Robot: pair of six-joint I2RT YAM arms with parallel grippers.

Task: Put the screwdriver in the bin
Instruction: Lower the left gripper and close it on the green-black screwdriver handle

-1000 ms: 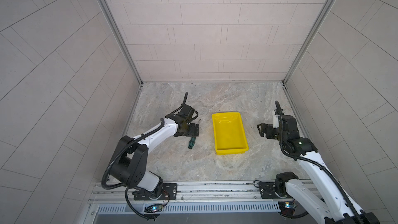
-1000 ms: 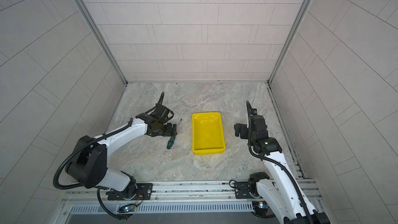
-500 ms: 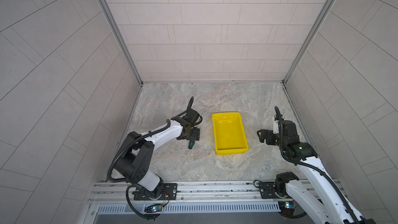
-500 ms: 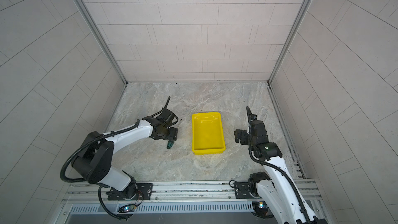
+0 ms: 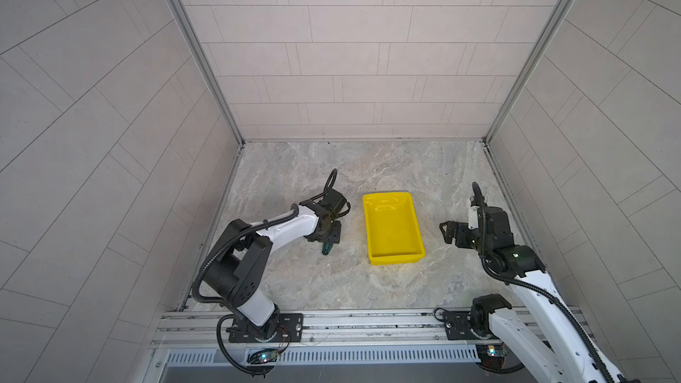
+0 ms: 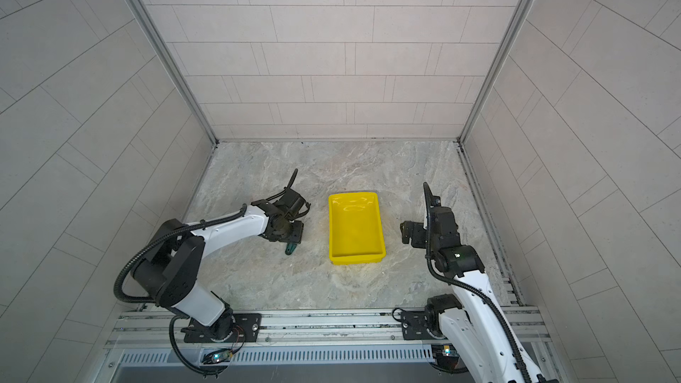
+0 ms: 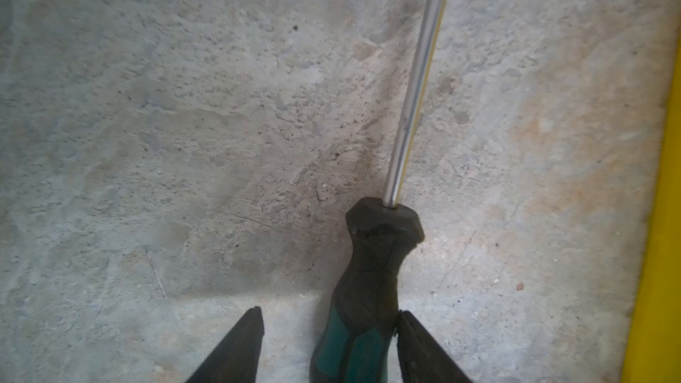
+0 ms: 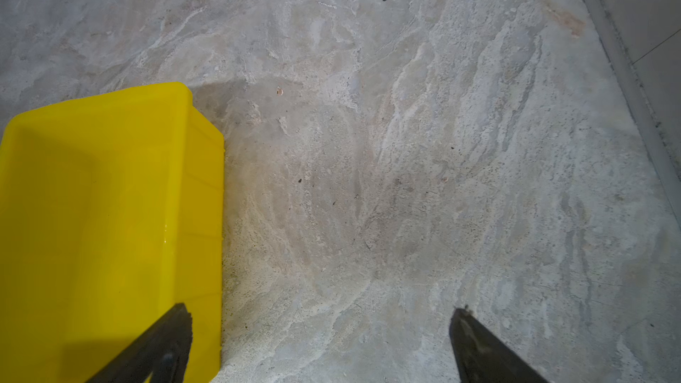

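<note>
Left gripper (image 7: 330, 313) of mine straddles the screwdriver (image 7: 372, 270) handle with jaws part-spread. One finger (image 7: 416, 348) touches the green-and-black grip and the other finger (image 7: 239, 348) stands apart from it, so nothing is pinched. The screwdriver lies flat on the marble tabletop (image 7: 166, 123), near the yellow bin (image 5: 396, 259) but outside it, its shaft running roughly alongside the bin's wall. My right gripper (image 8: 320, 309) hovers spread wide and empty on the bin's other side.
</note>
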